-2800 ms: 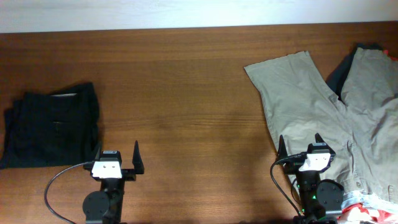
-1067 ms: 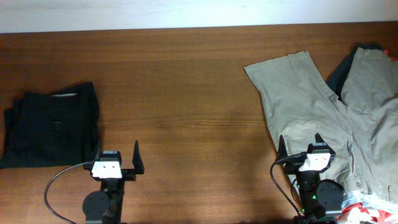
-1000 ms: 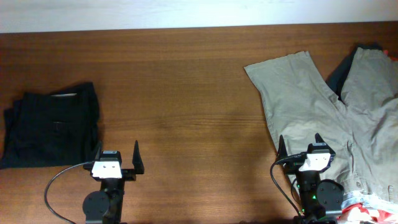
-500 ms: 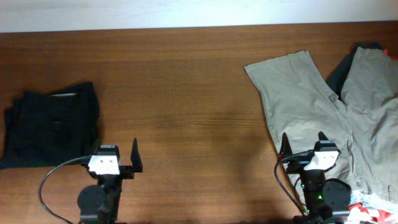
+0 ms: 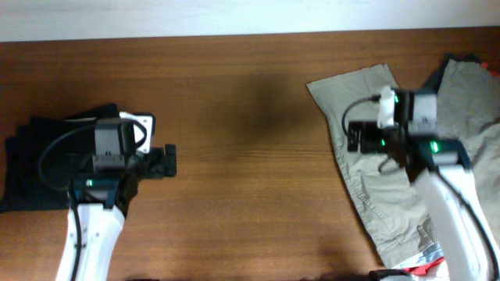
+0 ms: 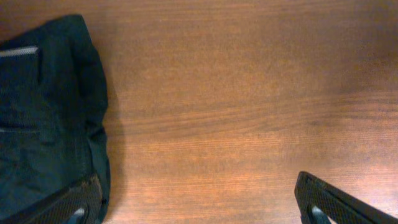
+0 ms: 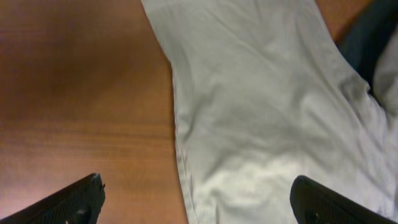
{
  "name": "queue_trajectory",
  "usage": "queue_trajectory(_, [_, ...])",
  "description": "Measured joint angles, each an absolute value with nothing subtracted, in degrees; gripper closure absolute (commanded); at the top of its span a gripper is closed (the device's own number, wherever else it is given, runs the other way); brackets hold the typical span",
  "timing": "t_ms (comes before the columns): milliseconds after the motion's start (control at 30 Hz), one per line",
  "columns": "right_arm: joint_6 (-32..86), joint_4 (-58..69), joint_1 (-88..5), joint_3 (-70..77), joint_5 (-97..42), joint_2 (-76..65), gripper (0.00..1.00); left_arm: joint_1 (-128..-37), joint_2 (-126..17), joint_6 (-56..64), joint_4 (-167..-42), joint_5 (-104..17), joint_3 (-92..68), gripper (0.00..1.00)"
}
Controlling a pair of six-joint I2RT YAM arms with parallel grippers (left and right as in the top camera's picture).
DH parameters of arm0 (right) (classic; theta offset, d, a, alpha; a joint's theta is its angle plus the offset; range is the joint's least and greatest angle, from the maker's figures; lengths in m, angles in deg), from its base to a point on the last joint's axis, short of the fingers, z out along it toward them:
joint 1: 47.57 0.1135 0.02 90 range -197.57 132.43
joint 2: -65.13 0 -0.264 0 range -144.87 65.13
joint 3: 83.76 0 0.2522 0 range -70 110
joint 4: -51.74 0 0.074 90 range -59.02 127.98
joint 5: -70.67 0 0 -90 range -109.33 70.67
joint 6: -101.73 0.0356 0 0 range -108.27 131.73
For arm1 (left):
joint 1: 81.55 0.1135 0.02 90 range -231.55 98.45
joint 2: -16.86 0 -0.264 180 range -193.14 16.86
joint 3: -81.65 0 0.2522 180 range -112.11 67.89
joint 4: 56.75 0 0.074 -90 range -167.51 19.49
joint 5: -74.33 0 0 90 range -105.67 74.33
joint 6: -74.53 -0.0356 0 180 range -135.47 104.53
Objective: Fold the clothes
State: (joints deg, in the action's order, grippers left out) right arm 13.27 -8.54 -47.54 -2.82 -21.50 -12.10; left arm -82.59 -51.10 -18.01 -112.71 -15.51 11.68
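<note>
Both sets of jaws apart, empty: left gripper (image 6: 199, 208) by dark garment (image 6: 43, 118), right gripper (image 7: 199, 205) over khaki trousers (image 7: 267, 112), seemingly not touching.

Soft light is cast from above, and a shine is seen on the khaki trousers (image 7: 261, 171) just ahead of the blurred fingertips (image 7: 320, 202) of the right gripper (image 7: 200, 202).

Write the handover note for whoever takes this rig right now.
Left gripper: jaws open, empty, over the table at the edge of the dark folded garment.
Right gripper: jaws open, empty, above one leg of the khaki trousers.
Done: that dark garment looks folded.
Left: trousers lie spread, unfolded; second dark garment partly under them; red printed cloth at the near right edge.
</note>
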Motion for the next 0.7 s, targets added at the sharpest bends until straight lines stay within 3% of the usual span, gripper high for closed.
queue_trajectory(33, [12.57,-7.52,-47.54,-0.39,-23.62,-16.15,0.09,-82.59,-52.22,-18.06,-113.1,-15.51,10.35,0.01])
queue_trajectory(333, [6.54,8.33,-42.14,0.57,-24.24,-40.78,0.28,-82.59,-53.44,-18.06,-113.6,-15.55,9.26,0.01])
queue_trajectory(367, [7.13,10.1,-41.88,0.57,-23.14,-43.25,0.36,-82.59,-53.44,-18.08,-113.56,-15.55,9.26,0.01])
queue_trajectory(433, [10.06,11.8,-41.84,0.61,-18.51,-46.84,0.89,-82.59,-53.44,-18.08,-113.6,-16.21,9.26,0.01])
queue_trajectory(467, [10.78,12.53,-41.84,0.61,-16.69,-48.1,0.96,-82.59,-53.44,-18.08,-113.45,-17.02,9.26,0.01])
queue_trajectory(567, [11.9,11.87,-41.84,0.7,-14.79,-48.15,0.96,-82.59,-53.44,-18.08,-112.92,-19.16,9.26,0.01])
queue_trajectory(700, [11.96,0.11,-41.84,10.21,-13.11,-45.0,0.96,-82.59,-53.44,-18.08,-112.25,-19.86,9.26,0.01])
